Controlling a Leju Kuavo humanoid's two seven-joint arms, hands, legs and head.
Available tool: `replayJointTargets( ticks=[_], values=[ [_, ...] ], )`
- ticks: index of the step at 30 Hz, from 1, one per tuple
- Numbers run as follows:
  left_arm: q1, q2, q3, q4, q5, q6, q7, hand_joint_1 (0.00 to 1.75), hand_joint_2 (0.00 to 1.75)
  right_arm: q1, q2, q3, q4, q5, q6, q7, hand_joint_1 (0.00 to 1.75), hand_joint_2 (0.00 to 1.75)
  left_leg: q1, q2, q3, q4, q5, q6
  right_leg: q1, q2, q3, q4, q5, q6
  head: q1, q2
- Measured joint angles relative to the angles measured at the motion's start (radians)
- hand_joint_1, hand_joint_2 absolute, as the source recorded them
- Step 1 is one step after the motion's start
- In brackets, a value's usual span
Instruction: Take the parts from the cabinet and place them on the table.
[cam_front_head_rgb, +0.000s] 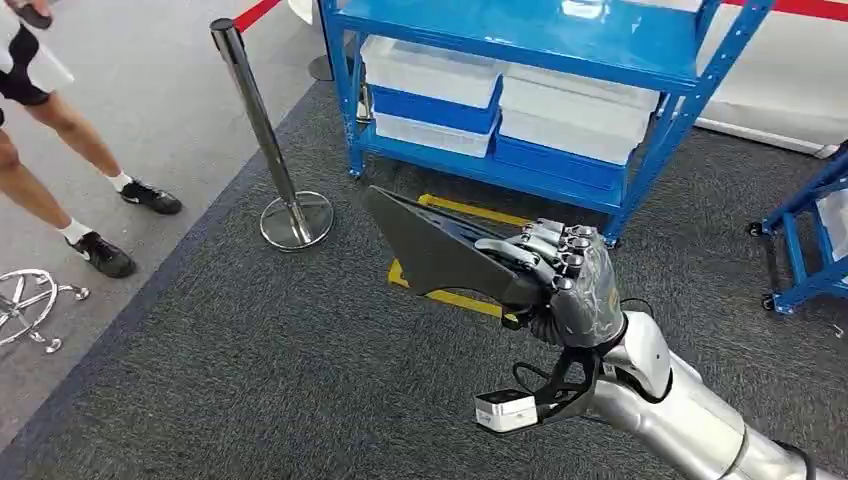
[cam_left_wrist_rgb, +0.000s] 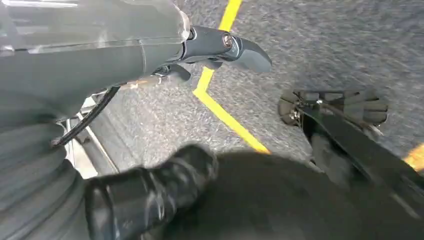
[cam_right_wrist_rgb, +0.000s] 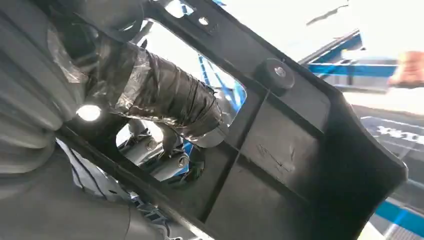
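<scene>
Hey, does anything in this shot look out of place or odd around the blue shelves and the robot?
Mostly tidy. On the blue shelf rack, the white and blue bins sit stacked but slightly askew. The right robot hand grips a black plastic part, tilted, over the carpet. Nothing looks spilled or broken.

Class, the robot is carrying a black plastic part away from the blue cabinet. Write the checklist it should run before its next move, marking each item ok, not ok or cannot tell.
1. Right hand grips the black plastic part: ok.
2. Thumb passes through the part's opening: ok.
3. Left hand holds nothing: ok.
4. Table in sight: not ok.
5. Stanchion post apart from the part: ok.
6. Person stands off the grey carpet: ok.
</scene>
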Motion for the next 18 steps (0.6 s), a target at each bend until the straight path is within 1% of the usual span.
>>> replayJointTargets(
  ticks=[1, 2, 3, 4, 5, 6, 7, 8, 9, 10, 11, 12, 13, 14, 15, 16, 17, 18],
  values=[
    [0.000, 0.002, 0.000, 0.000, 0.000, -0.002, -0.002, 0.00, 1.75, -0.003, -0.002, -0.001, 0.000, 0.000, 0.000, 0.000, 1.75, 1.75, -0.006, -0.007, 0.028, -0.064, -0.036, 0.023, 0.003, -0.015, 0.001, 0.003, 0.005, 0.007, 0.001, 0.000],
    [0.000, 0.002, 0.000, 0.000, 0.000, -0.003, -0.003, 0.00, 1.75, -0.004, -0.001, -0.001, 0.000, 0.000, 0.000, 0.002, 1.75, 1.75, -0.008, -0.018, 0.014, -0.065, -0.038, 0.037, 0.004, -0.029, -0.001, 0.002, 0.014, 0.016, 0.000, 0.000],
    [0.000, 0.002, 0.000, 0.000, 0.001, -0.004, -0.003, 0.00, 1.75, -0.003, -0.001, -0.001, 0.000, 0.000, 0.000, 0.002, 1.75, 1.75, -0.010, -0.032, 0.008, -0.064, -0.033, 0.047, 0.000, -0.042, 0.001, -0.002, 0.020, 0.023, 0.001, 0.000],
    [0.002, 0.002, 0.000, 0.000, 0.001, -0.005, -0.004, 0.00, 1.75, -0.003, -0.001, -0.001, 0.000, 0.000, 0.000, 0.002, 1.75, 1.75, -0.012, -0.045, 0.003, -0.070, -0.026, 0.060, -0.005, -0.056, 0.003, -0.003, 0.024, 0.031, 0.001, 0.000],
    [0.004, 0.001, 0.000, 0.001, 0.001, -0.005, -0.004, 0.00, 1.75, -0.004, -0.001, 0.000, 0.001, 0.001, 0.000, 0.002, 1.75, 1.75, -0.009, -0.054, 0.001, -0.073, -0.014, 0.074, -0.014, -0.020, -0.001, 0.008, 0.010, 0.038, 0.001, 0.000],
    [0.002, 0.001, 0.000, 0.001, 0.001, -0.006, -0.004, 0.00, 1.75, 0.000, 0.000, 0.000, 0.001, 0.001, 0.000, 0.002, 1.75, 1.75, -0.011, -0.063, -0.009, -0.072, -0.006, 0.086, -0.015, 0.046, -0.020, 0.054, -0.042, 0.036, 0.001, 0.000],
    [0.002, 0.001, 0.000, 0.001, 0.001, -0.006, -0.003, 0.00, 1.75, 0.002, -0.001, 0.000, 0.002, 0.001, 0.000, 0.002, 1.75, 1.75, -0.013, -0.071, -0.016, -0.072, 0.002, 0.094, -0.013, 0.082, -0.047, 0.124, -0.092, 0.034, 0.002, 0.000],
    [0.003, 0.002, 0.000, 0.001, 0.002, -0.006, -0.003, 0.00, 1.75, 0.004, -0.001, 0.000, 0.003, 0.001, 0.000, 0.002, 1.75, 1.75, -0.017, -0.082, -0.026, -0.071, 0.010, 0.098, -0.010, 0.099, -0.075, 0.200, -0.134, 0.033, 0.002, 0.000],
    [0.003, 0.001, 0.000, 0.001, 0.002, -0.007, -0.003, 0.00, 1.75, 0.005, -0.001, 0.000, 0.003, 0.001, 0.000, 0.003, 1.75, 1.75, -0.024, -0.096, -0.039, -0.070, 0.020, 0.103, -0.005, 0.108, -0.104, 0.279, -0.167, 0.030, 0.001, 0.000],
    [0.004, 0.001, 0.000, 0.001, 0.002, -0.008, -0.003, 0.00, 1.75, 0.007, -0.001, 0.001, 0.004, 0.001, 0.001, 0.003, 1.75, 1.75, -0.029, -0.110, -0.047, -0.068, 0.026, 0.105, 0.000, 0.110, -0.108, 0.306, -0.170, 0.026, 0.001, 0.000],
    [0.004, 0.001, 0.000, 0.001, 0.003, -0.008, -0.003, 0.00, 1.75, 0.007, -0.001, 0.002, 0.004, 0.001, 0.001, 0.003, 1.75, 1.75, -0.034, -0.127, -0.056, -0.065, 0.032, 0.107, 0.007, 0.113, -0.086, 0.280, -0.149, 0.017, 0.001, 0.000],
    [0.004, 0.001, 0.000, 0.001, 0.003, -0.008, -0.003, 0.00, 1.75, 0.007, -0.001, 0.002, 0.004, 0.002, 0.001, 0.003, 1.75, 1.75, -0.037, -0.143, -0.061, -0.061, 0.036, 0.108, 0.013, 0.117, -0.041, 0.213, -0.114, 0.007, 0.001, 0.000],
    [0.004, 0.002, 0.000, 0.001, 0.003, -0.008, -0.003, 0.00, 1.75, 0.007, -0.001, 0.002, 0.004, 0.001, 0.000, 0.003, 1.75, 1.75, -0.042, -0.158, -0.063, -0.058, 0.038, 0.108, 0.019, 0.129, 0.013, 0.124, -0.076, -0.004, 0.001, 0.000],
    [0.004, 0.001, 0.000, 0.001, 0.004, -0.008, -0.004, 0.00, 1.75, 0.006, -0.001, 0.001, 0.004, 0.001, 0.000, 0.004, 1.75, 1.75, -0.043, -0.170, -0.064, -0.055, 0.040, 0.108, 0.024, 0.161, 0.063, 0.038, -0.049, -0.019, 0.001, 0.000],
    [0.005, -0.005, 0.000, 0.000, 0.005, -0.008, -0.004, 0.00, 1.75, 0.005, -0.002, 0.001, 0.004, 0.001, 0.000, 0.004, 1.75, 1.75, -0.047, -0.179, -0.072, -0.052, 0.043, 0.105, 0.021, 0.201, 0.077, 0.011, -0.071, -0.033, -0.002, 0.000],
    [0.003, -0.002, 0.000, 0.001, 0.006, -0.009, -0.004, 0.00, 1.75, 0.005, -0.003, 0.000, 0.002, 0.001, 0.000, 0.004, 1.75, 1.75, -0.043, -0.191, -0.080, -0.047, 0.046, 0.100, 0.024, 0.189, 0.073, -0.001, -0.063, -0.029, 0.000, 0.000],
    [0.004, -0.003, 0.000, 0.001, 0.007, -0.009, -0.005, 0.00, 1.75, 0.004, -0.004, 0.000, 0.002, 0.002, 0.000, 0.004, 1.75, 1.75, -0.038, -0.200, -0.085, -0.048, 0.051, 0.093, 0.029, 0.177, 0.072, -0.002, -0.061, -0.030, 0.000, 0.000],
    [0.007, -0.003, 0.000, 0.001, 0.008, -0.009, -0.005, 0.00, 1.75, 0.003, -0.004, 0.000, 0.002, 0.002, 0.000, 0.005, 1.75, 1.75, -0.035, -0.212, -0.088, -0.052, 0.056, 0.086, 0.031, 0.169, 0.072, -0.003, -0.059, -0.034, 0.001, 0.000]
  ],
)
